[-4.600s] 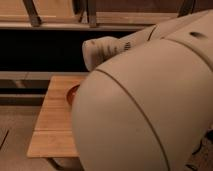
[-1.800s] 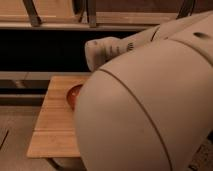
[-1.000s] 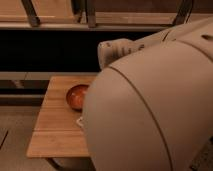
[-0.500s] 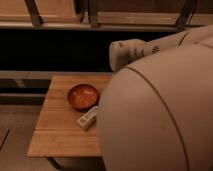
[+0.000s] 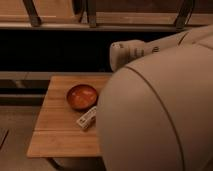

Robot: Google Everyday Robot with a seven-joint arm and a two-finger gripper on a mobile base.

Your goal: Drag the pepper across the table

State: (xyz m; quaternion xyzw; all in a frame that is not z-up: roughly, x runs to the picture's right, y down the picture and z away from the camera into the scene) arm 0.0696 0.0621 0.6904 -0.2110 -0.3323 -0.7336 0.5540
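Observation:
The table (image 5: 59,136) is a low one with a light plank top, at lower left of the camera view. The pepper is out of view. My arm's big pale shell (image 5: 160,120) fills the right and lower part of the picture and covers the table's right half. A pale arm segment (image 5: 134,52) sticks out to the left above the table's far edge. My gripper is hidden, somewhere behind or beyond this arm bulk.
An orange-red bowl (image 5: 82,96) stands on the table near its middle. A small white oblong packet (image 5: 87,118) lies just in front of the bowl, at the shell's edge. Behind the table runs a dark shelf (image 5: 55,50) under a wooden ledge.
The arm's shell has swung to the right, uncovering the bowl, the white packet and more of the table top.

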